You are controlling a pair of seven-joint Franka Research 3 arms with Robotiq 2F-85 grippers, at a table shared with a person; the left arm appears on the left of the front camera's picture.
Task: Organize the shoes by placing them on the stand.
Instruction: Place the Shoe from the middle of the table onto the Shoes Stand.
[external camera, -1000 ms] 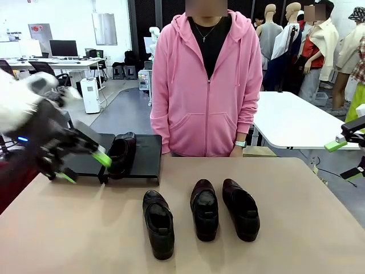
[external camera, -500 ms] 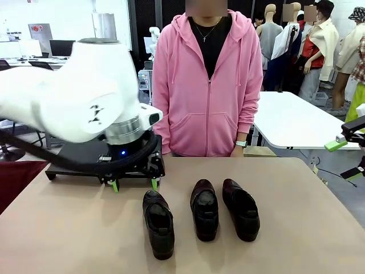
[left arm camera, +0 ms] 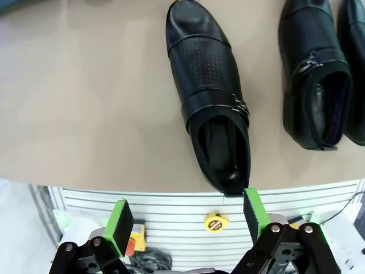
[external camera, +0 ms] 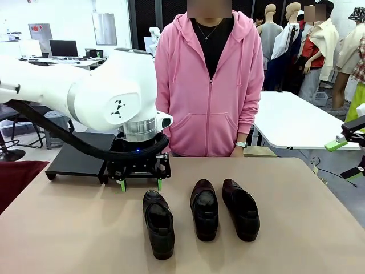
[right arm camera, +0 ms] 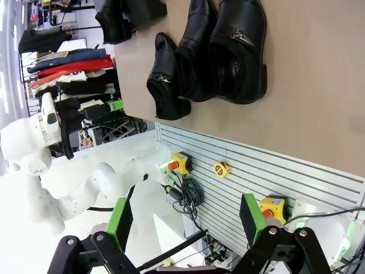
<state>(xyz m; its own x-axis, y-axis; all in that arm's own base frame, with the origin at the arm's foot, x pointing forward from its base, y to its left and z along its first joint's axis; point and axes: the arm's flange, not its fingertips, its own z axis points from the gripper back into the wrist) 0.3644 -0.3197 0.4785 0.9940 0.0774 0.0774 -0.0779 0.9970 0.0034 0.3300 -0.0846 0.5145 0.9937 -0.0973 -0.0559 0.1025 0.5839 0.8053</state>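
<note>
Currently 3 shoes (external camera: pixel 204 210) lie side by side on the tabletop (external camera: pixel 68 234), heels toward the robot's side and toes toward the person. The stand (external camera: pixel 77 161) sits at the tabletop's far left corner, partly hidden by the left arm.

The left fingers (external camera: pixel 122 185) point straight down, spread wide and holding nothing, just beyond the heel end of the leftmost shoe (external camera: pixel 158 224). In the left wrist view, that shoe runs lengthwise away from the fingers, heel nearest (off-centre, close to 1 pad). The closing line therefore crosses its long axis.

The right fingers (external camera: pixel 336 145) are also spread and empty. They hang off the tabletop's right side, well apart from every shoe.

Judgement: the left arm is the nearer one. The coming move calls for a short shift over the heel opening, then a descent.
</note>
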